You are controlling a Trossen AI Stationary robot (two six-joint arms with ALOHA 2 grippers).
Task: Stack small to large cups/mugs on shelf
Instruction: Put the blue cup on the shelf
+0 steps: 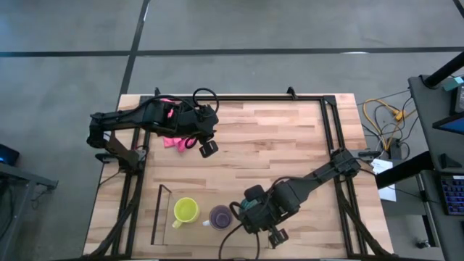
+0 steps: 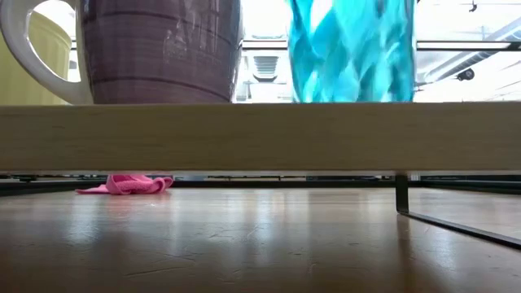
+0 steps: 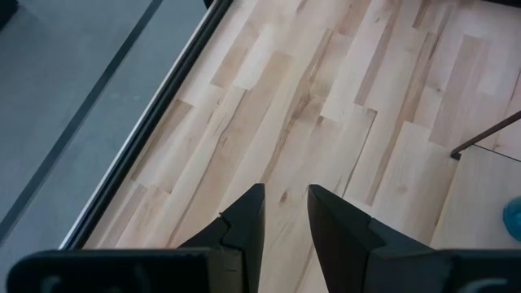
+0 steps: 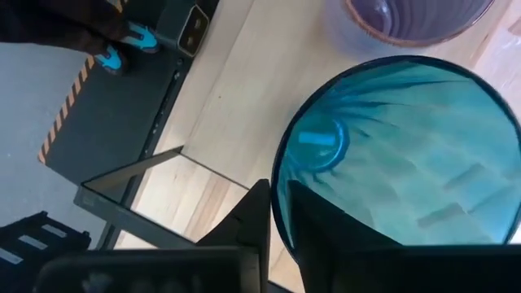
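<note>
Shelf (image 1: 165, 190) at the table's near edge carries the teal tumbler (image 4: 403, 150), purple mug (image 1: 220, 215) and yellow mug (image 1: 185, 210) in a row. Right gripper (image 4: 279, 216) pinches the tumbler's rim, apparently placing it; releasing and lifting clear likely follows. Left gripper (image 3: 285, 213) hovers slightly spread over bare wood.

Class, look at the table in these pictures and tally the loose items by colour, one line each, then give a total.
Yellow: 1, the yellow mug
Purple: 1, the purple mug
Teal: 1, the teal tumbler, its rim between the right pincer fingers
Pink: 1, the pink cloth
Total: 4
</note>
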